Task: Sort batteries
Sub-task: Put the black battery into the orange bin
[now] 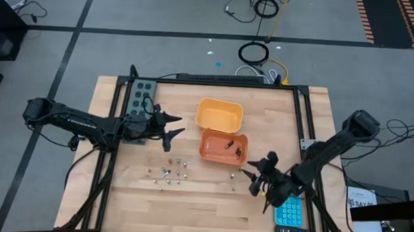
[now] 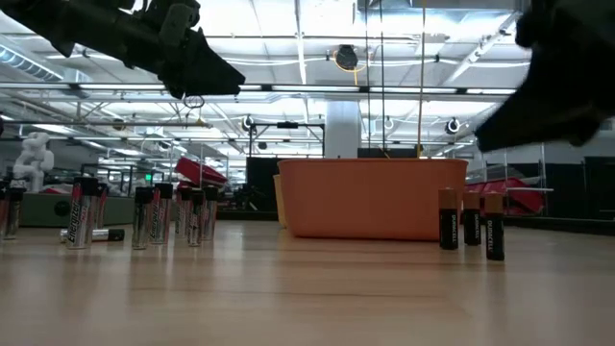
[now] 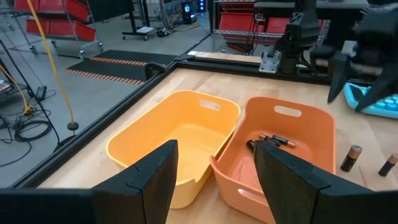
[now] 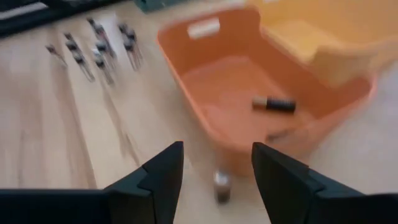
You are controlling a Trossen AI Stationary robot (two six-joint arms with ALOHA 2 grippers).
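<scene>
Two bins sit mid-frame in the high view, yellow bin (image 1: 219, 114) bare, orange bin (image 1: 224, 146) holding dark batteries (image 1: 231, 146), silvery batteries (image 1: 168, 173) scattered lower left, left gripper (image 1: 176, 126) and right gripper (image 1: 255, 179) both spread wide, empty; low view: cells upright.
</scene>
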